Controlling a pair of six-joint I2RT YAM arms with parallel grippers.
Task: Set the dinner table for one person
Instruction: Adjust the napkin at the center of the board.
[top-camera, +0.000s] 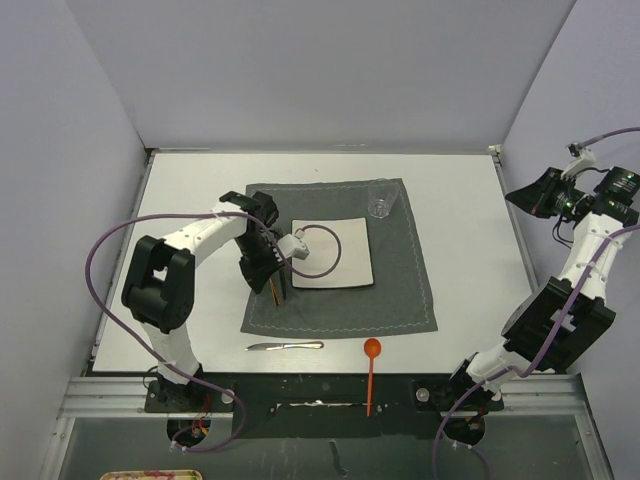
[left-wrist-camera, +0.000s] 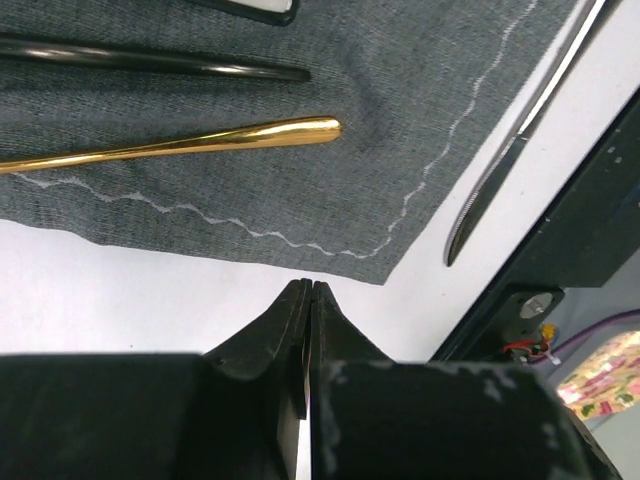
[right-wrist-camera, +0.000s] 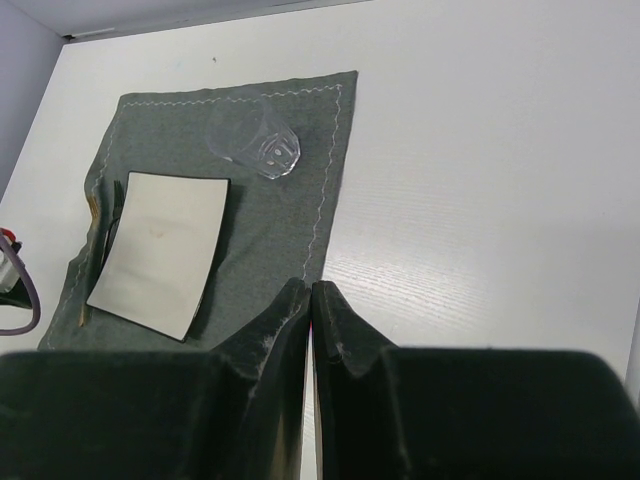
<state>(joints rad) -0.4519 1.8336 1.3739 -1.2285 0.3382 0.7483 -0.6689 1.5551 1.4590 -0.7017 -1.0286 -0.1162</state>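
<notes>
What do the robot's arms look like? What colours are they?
The left arm and the right arm are both made of white tube-like links joined by chunky black blocks. A purple cable loops along each one. The left end effector and right end effector are black, each with two wedge-shaped fingers that taper to a tip and look slightly scuffed.

Cut off at the left edge of the left wrist view, gold handle (left-wrist-camera: 200, 138) and black rod (left-wrist-camera: 150, 60), working ends unseen; cropped at its top edge, knife (left-wrist-camera: 490, 190); in the top view, mostly hidden under the left gripper (top-camera: 272, 280), a thin gold-brown sliver (top-camera: 276, 293), probably that same handle.
</notes>
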